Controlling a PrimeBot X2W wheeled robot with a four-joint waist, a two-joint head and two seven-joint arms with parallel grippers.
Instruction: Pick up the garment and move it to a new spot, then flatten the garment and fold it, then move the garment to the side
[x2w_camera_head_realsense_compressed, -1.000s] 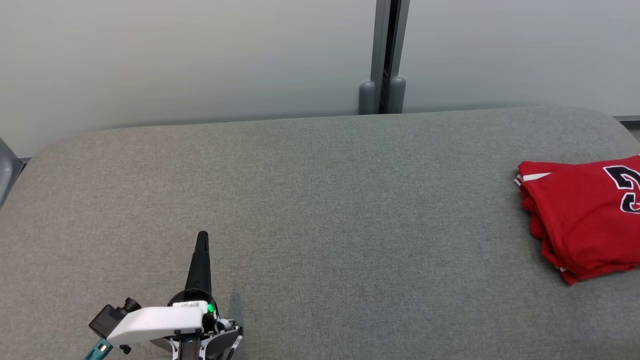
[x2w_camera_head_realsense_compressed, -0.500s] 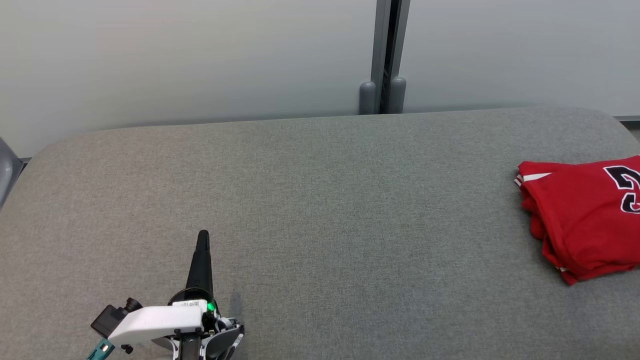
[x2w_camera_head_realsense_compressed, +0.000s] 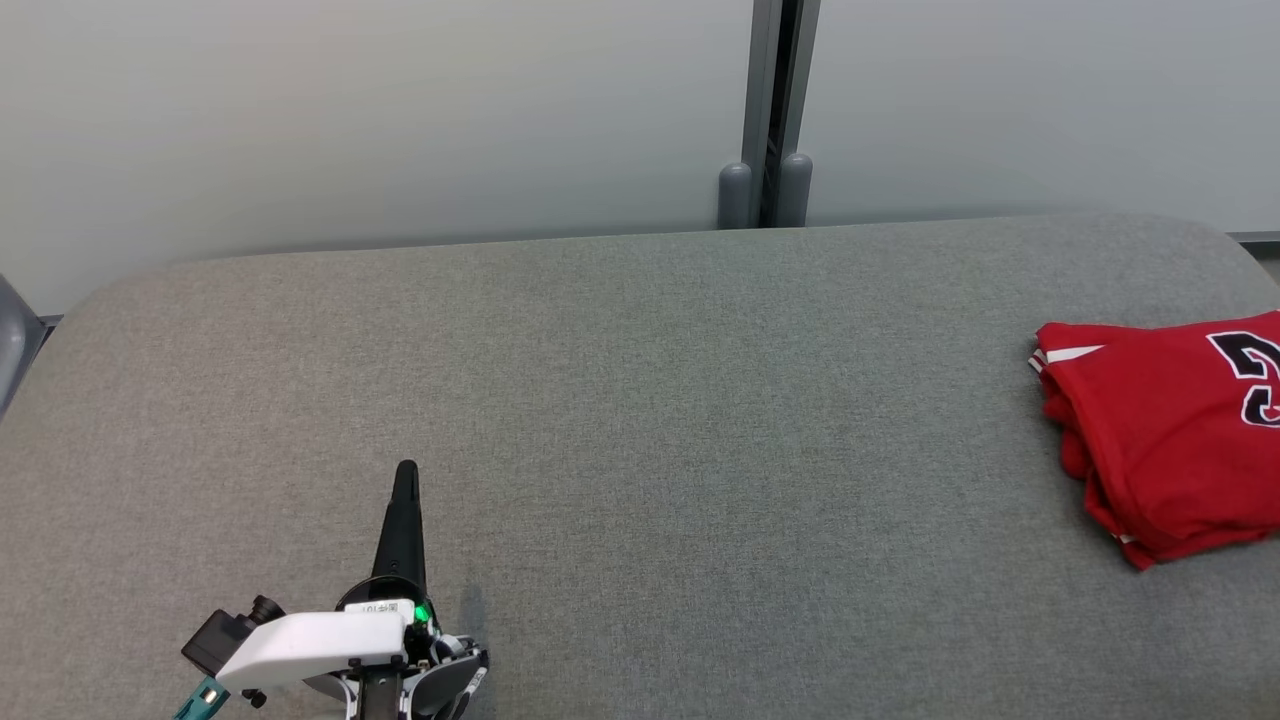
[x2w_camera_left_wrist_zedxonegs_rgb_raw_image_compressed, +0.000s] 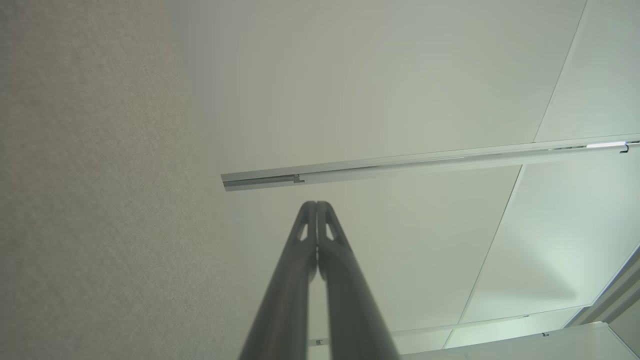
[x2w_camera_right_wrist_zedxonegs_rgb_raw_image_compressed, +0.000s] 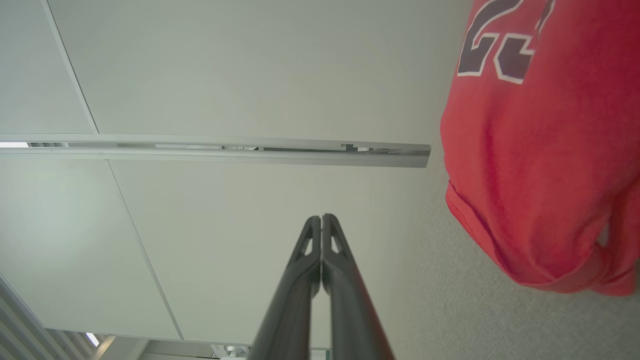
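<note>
Garment (x2w_camera_head_realsense_compressed: 1160, 440), red, folded, numeral uppermost, at the right edge of the table (x2w_camera_head_realsense_compressed: 640, 400): seemingly set aside already, in keeping with the final step. Left end effector (x2w_camera_head_realsense_compressed: 405, 475) clenched on nothing, near the front edge toward the left corner, well apart from the cloth. Right end effector (x2w_camera_right_wrist_zedxonegs_rgb_raw_image_compressed: 321, 222) likewise clenched and empty, near the garment, pointed past it, probably so as to leave the fold undisturbed.

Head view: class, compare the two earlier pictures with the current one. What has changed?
Nothing has visibly changed. The left pincer stays shut at the lower left, holding nothing, and the folded red garment lies untouched at the right end of the grey surface.
</note>
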